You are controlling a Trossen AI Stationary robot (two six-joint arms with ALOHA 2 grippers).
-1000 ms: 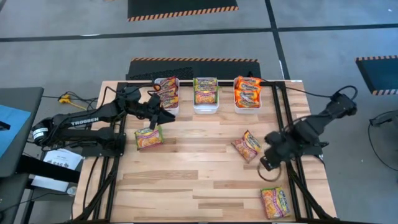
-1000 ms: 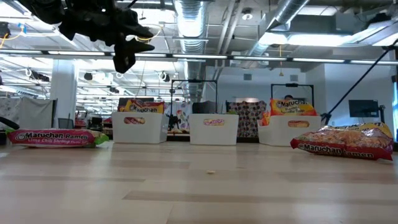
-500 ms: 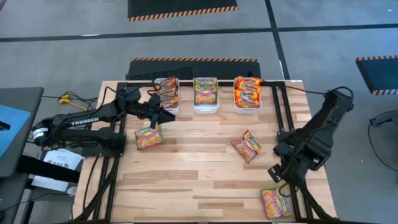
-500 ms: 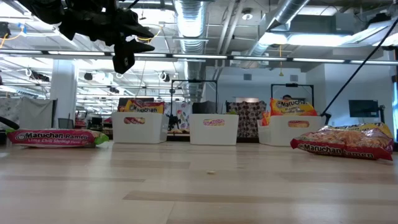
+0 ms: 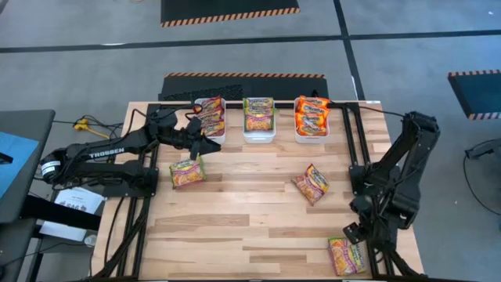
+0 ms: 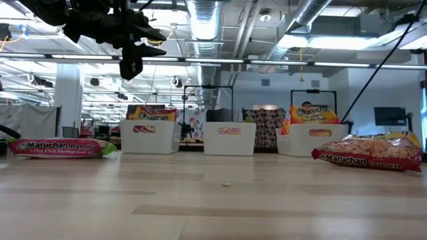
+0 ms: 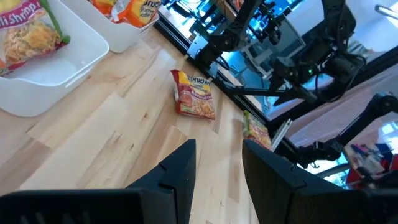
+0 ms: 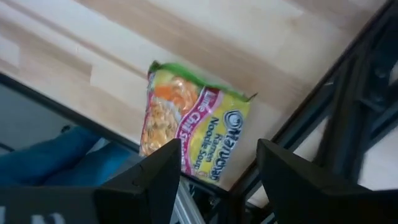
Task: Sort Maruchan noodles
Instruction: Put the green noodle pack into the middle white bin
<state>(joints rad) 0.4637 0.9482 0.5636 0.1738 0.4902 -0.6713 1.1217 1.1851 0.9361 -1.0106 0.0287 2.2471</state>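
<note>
Three Maruchan noodle packets lie flat on the wooden table: a green-edged one (image 5: 188, 172) at the left, a maroon-edged one (image 5: 311, 183) right of centre, and a green-edged one (image 5: 347, 255) at the near right corner. My left gripper (image 5: 207, 144) hovers open above the table, in front of the left bin, with nothing between its fingers (image 7: 217, 165). My right gripper (image 5: 352, 232) points down, open, just above the near right packet (image 8: 194, 142) and clear of it.
Three white bins stand in a row at the far edge: the left one (image 5: 210, 117) holds maroon-edged packets, the middle one (image 5: 259, 119) green-edged, the right one (image 5: 311, 117) orange. Black frame rails (image 5: 362, 157) run along the table's left and right sides.
My right gripper has swung toward the table's near right corner and come down, staying open, until it hangs over the green-edged packet there. No packet has moved.
</note>
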